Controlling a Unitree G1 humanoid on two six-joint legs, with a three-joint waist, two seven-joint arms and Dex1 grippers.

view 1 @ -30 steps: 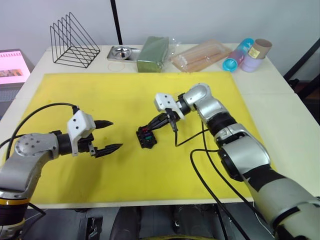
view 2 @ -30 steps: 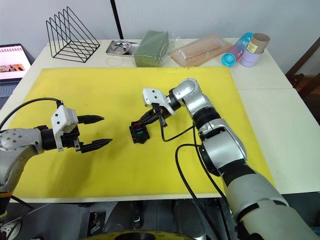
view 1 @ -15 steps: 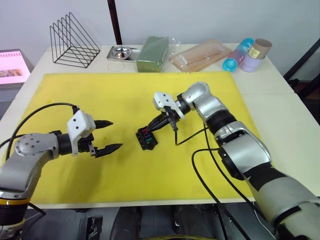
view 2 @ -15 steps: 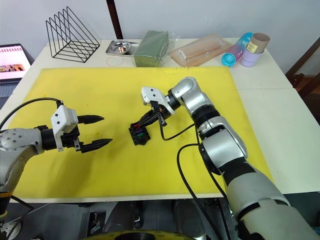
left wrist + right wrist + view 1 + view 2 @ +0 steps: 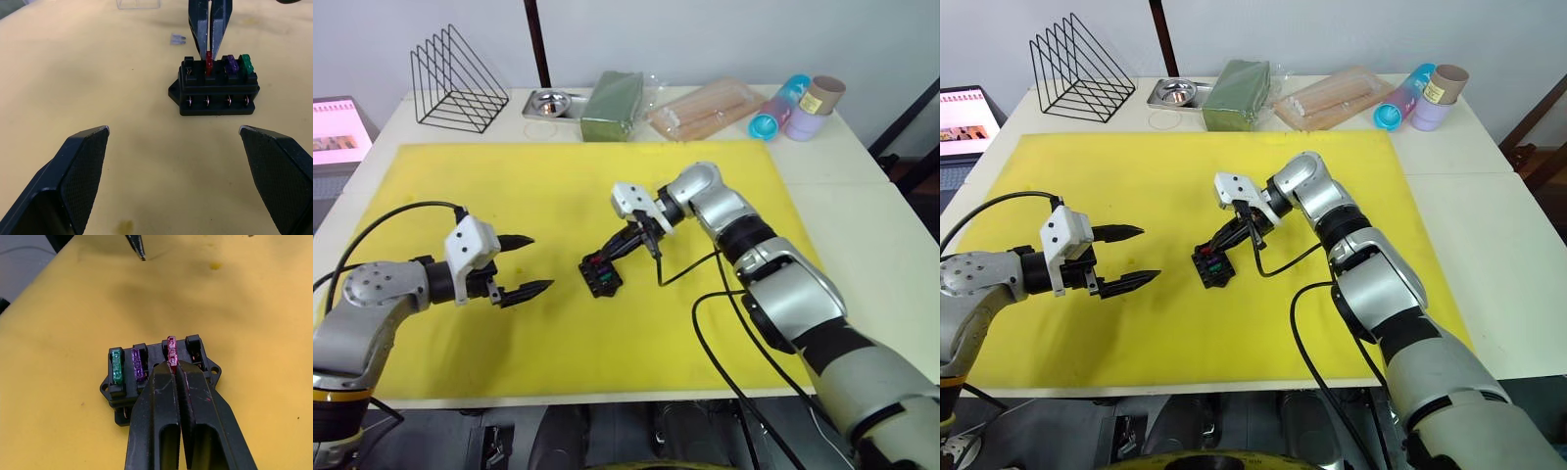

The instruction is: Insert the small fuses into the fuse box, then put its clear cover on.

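Right gripper [image 5: 172, 369] pinched on red fuse [image 5: 171, 346], fuse standing tall in third slot of fuse box [image 5: 600, 271], not yet flush with its neighbours. Green fuse [image 5: 116, 366] and purple fuse [image 5: 137, 364] seated lower in first two slots. Fourth slot, at far end, empty. Greyish fuse [image 5: 178, 39] lying loose on mat [image 5: 558, 186] just beyond box. Clear cover [image 5: 138, 4] further off on mat, edge only in left wrist view. Left gripper [image 5: 523, 264] spread wide, holding nothing, hovering over mat well apart from box.

Risks, judged:
- Red fuse tall and perhaps slightly off vertical; pushed down at an angle, blades likely to jam or bend.
- Box unheld, sitting free on mat; sideways push from right gripper likely to slide or tip it. Left gripper too far away to brace.
- Finger tips reach close to box top; pressing further may catch slot walls before fuse is home.
- Opening while fuse is half in may leave it proud, then cover would not seat.
- Greyish fuse tiny, flat on mat: hard pick, easy to flick away.

Room:
- Box near mat centre, far from every table edge; no fall risk there.
- Open mat on all sides of box; between box and left gripper nothing in the way.
- Wire rack [image 5: 457, 80], metal dish [image 5: 551, 101], green packet [image 5: 612, 104], bag [image 5: 708, 109], cups [image 5: 798, 105] all along far edge, well apart from work.
- Right arm's cable [image 5: 690, 269] trailing over mat near box; could drag across greyish fuse if arm swings.
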